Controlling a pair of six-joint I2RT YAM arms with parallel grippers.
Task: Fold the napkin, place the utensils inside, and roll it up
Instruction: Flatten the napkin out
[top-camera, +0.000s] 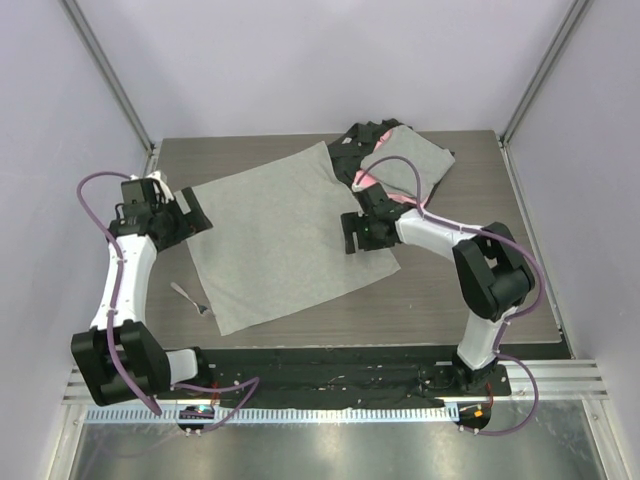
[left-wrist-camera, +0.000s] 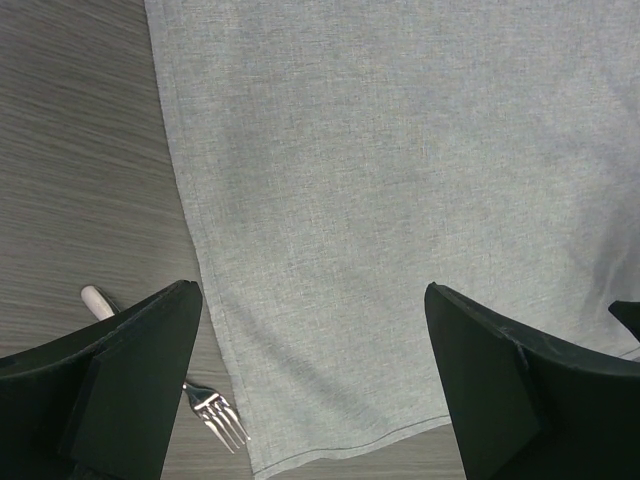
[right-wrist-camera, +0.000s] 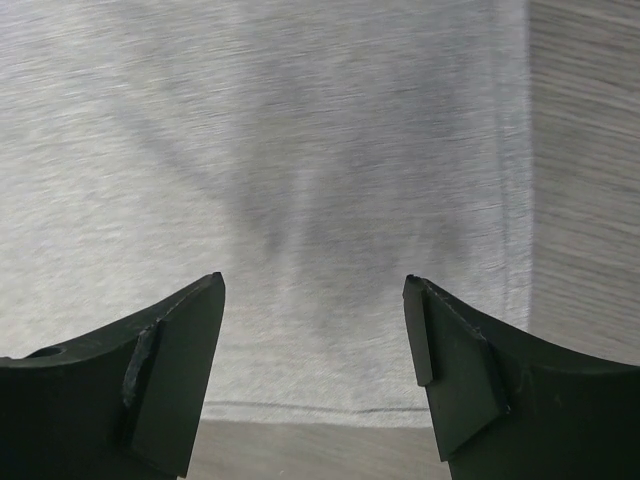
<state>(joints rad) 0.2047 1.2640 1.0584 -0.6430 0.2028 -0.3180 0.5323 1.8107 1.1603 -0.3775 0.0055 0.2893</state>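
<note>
Where the dark wood-grain surface (top-camera: 440, 300) begins beyond the two arm bases, a small silver fork (top-camera: 190, 298) lies on bare wood on the left side. Its long axis runs on a slant. The handle points far-left, and the tines point near-right, toward the napkin's left edge just beside them.

The napkin (top-camera: 280, 240), a plain light-grey square, lies spread flat in the middle of the surface. It is turned askew, with one corner toward the arms and one toward the far wall.

The left hand (top-camera: 190, 218) sits at the napkin's left corner, fingers wide apart and holding nothing. Its wrist camera shows the napkin's edge running between the fingers. The right hand (top-camera: 358, 232) hovers over the napkin's right edge, near the right corner, fingers likewise apart and empty. Whether either hand touches the cloth cannot be told.

The napkin thus lies between the two hands, each nearest its own side, which suits a first fold. The left arm is nearer the fork.

Farthest back, at the right, sits a pile of cloths (top-camera: 405, 160) in grey, pink and black.
</note>
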